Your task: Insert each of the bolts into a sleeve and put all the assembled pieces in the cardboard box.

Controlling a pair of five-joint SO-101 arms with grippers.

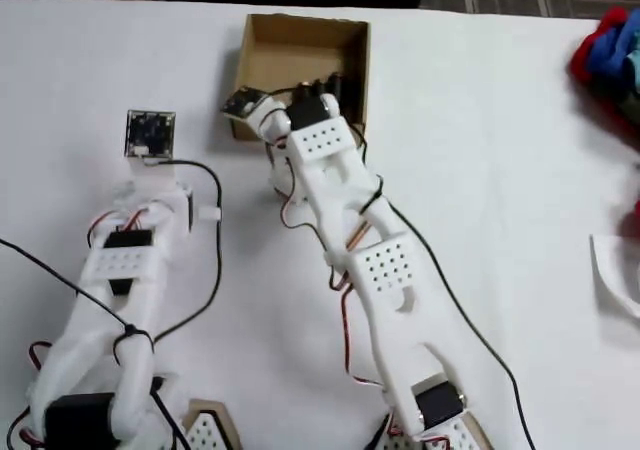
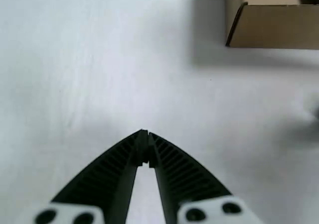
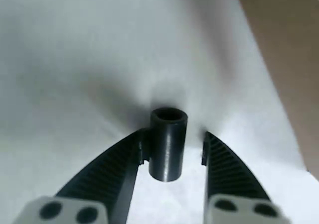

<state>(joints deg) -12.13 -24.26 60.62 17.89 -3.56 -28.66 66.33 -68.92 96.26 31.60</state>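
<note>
A black sleeve (image 3: 168, 144) stands upright on the white table between the fingers of my right gripper (image 3: 174, 137). The gripper is open: one finger touches the sleeve's side, the other stands a small gap off. The brown wall of the cardboard box (image 3: 289, 59) lies close beside it. In the high view the right arm (image 1: 325, 140) stretches to the near edge of the open cardboard box (image 1: 262, 40). My left gripper (image 2: 143, 134) is shut with nothing in it, low over bare table, with the box (image 2: 274, 32) farther off.
The left arm (image 1: 125, 260) stands at the table's left side, with black cables (image 1: 215, 260) looping beside it. A red and blue bundle (image 1: 610, 50) and a white object (image 1: 615, 275) lie at the right edge.
</note>
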